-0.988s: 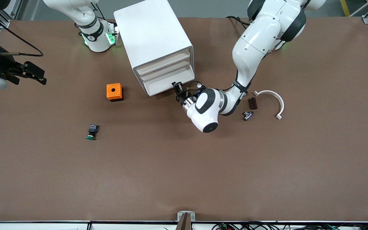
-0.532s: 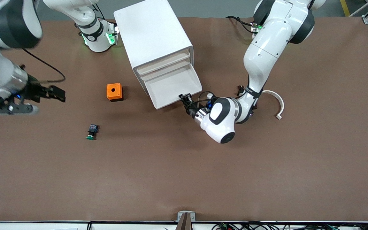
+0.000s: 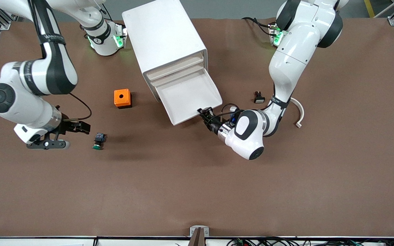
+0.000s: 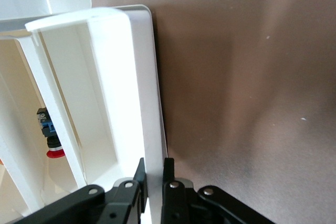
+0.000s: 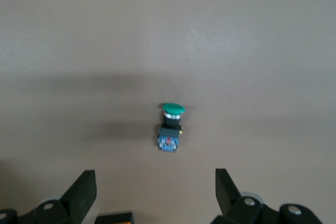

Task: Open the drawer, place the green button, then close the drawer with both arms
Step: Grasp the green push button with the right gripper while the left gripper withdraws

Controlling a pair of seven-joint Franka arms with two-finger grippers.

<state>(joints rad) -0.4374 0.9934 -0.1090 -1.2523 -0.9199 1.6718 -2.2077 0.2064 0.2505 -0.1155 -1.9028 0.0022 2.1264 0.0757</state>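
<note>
the button [image 3: 98, 141] lies on its side on the table, green cap toward the front camera, just beside the right gripper [image 3: 80, 127], whose fingers are spread wide and empty. left gripper [image 3: 205, 112] looks pinched on the drawer [image 3: 188, 95] front lip, drawer pulled out.

A brown table [image 3: 197, 191] is seen under a white cabinet [image 3: 162, 37], from which a white drawer [image 3: 188, 97] is pulled out. The button [image 3: 98, 140] is capped in green [image 5: 172, 109] over a black-and-blue body. An orange box [image 3: 122, 98] with a dark round hole is shown. Both arms are white with black bands; the left gripper [image 3: 206, 114] and right gripper [image 3: 79, 127] are black. Green lights are lit at both bases.
</note>
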